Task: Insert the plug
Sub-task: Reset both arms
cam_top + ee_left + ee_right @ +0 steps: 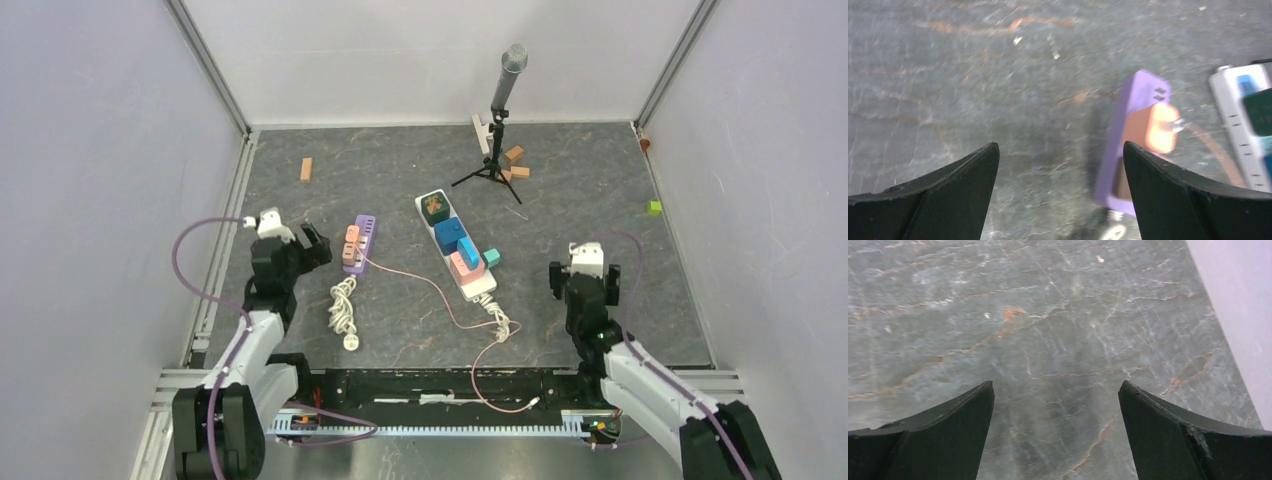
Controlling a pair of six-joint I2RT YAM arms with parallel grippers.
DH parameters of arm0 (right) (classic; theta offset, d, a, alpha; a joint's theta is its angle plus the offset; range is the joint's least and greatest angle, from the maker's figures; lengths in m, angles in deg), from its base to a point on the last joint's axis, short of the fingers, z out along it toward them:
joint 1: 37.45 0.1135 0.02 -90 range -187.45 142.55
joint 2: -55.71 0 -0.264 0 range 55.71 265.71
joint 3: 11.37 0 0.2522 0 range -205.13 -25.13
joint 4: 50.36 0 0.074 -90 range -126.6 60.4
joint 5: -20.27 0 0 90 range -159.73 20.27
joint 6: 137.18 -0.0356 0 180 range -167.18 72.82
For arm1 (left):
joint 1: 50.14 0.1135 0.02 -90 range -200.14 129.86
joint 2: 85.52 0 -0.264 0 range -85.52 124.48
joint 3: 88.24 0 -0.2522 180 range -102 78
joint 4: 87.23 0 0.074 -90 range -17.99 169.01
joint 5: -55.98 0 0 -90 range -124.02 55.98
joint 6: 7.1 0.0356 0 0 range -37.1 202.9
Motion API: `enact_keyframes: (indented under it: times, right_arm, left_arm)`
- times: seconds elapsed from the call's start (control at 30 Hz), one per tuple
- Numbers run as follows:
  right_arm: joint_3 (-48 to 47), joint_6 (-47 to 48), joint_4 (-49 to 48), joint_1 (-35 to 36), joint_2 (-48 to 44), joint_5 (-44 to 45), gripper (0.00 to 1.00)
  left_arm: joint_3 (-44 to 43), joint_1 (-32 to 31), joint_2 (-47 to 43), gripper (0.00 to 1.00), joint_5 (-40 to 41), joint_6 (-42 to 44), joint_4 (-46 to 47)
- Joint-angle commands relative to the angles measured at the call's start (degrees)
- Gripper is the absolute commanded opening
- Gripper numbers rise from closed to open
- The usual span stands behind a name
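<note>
The peach-orange plastic plug (pixel 1158 127) sits in the purple plastic power strip (pixel 1133 110) beside a brownish second plug (pixel 1123 180), so insertion looks finished. The left claw (pixel 1060 150), released and empty, hovers just left of that strip. The right claw (pixel 1055 387), also released, is well to the strip's right. The next move should be a retreat clear of the pink cable (pixel 1215 150).

Left arm (pixel 245 350) rises from its base at the near left, forearm slanting far and right, wrist bent over. The left gripper (pixel 305 240) points right and a touch far, jaws spread wide, nothing between them. In the wrist view its two dark fingers (pixel 948 195) sit well apart at the bottom corners. Over on the near right, the right arm (pixel 640 375) leans left and far. The right gripper (pixel 584 272) is tipped downward, jaws just as wide, gripping nothing.
</note>
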Motion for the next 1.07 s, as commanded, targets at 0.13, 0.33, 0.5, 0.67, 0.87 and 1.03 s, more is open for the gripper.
enact_keyframes:
  times: [0.13, 0.33, 0.5, 0.67, 0.87, 1.03]
  right_arm:
    - [14.83, 11.32, -41.57, -2.82, 5.66, 3.34, 0.98]
    - [11.0, 18.42, -63.36, -7.73, 25.53, -5.95, 0.98]
    - [12.02, 14.12, -72.18, -14.93, 33.71, -12.63, 0.98]
    - [12.22, 13.8, -72.9, -15.34, 33.83, -12.89, 0.98]
    - [12.54, 13.89, -73.78, -15.3, 33.88, -12.92, 0.98]
    - [12.49, 13.89, -73.73, -15.3, 33.89, -12.85, 0.98]
  left_arm:
    - [12.22, 0.27, 9.46, 1.0, 7.13, 9.37, 38.57]
    - [12.19, 0.24, 28.74, 1.0, 4.23, 11.62, 61.52]
    - [7.84, -0.31, 31.06, 1.0, -0.95, 14.09, 56.02]
    - [6.95, -0.51, 31.78, 1.0, -1.68, 14.45, 55.53]
    - [5.8, -1.6, 31.53, 1.0, -3.48, 16.34, 52.48]
    - [5.93, -2.78, 31.36, 1.0, -2.27, 17.33, 52.72]
